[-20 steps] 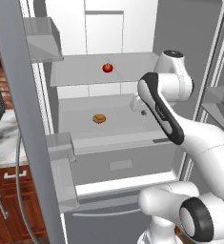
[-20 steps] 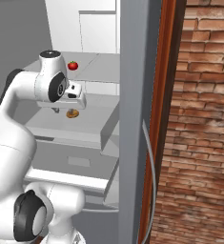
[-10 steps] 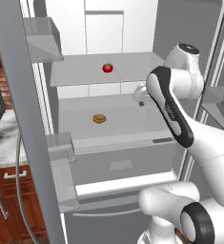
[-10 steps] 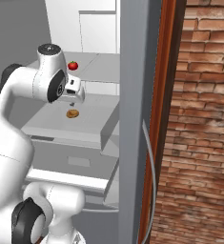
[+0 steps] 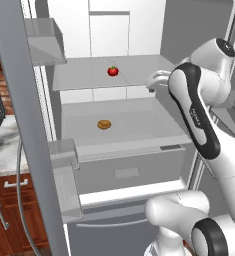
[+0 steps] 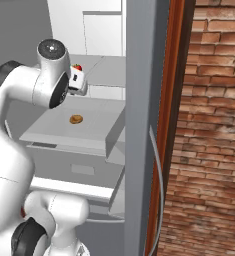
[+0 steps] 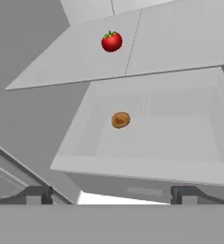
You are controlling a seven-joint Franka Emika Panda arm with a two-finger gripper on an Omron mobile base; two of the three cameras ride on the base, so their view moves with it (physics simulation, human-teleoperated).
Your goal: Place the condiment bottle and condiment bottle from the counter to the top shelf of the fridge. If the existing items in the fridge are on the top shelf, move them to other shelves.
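Red tomato (image 7: pixel 112 41) x1 on top shelf (image 7: pixel 180 43), one tan bun (image 7: pixel 120 119) on lower shelf (image 7: pixel 180 124), gripper (image 7: pixel 111 194) fingers spread wide, empty

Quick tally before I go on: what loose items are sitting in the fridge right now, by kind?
Tomato, red with green stem, on the top shelf: 1
Bun-like disc, tan-brown, on the deeper shelf below: 1
Condiment bottles in the fridge: 0
Total: 2

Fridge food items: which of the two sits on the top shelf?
The red tomato with the green stem lies on the top shelf. The tan-brown bun lies one level lower, on the deeper shelf above the drawer front.
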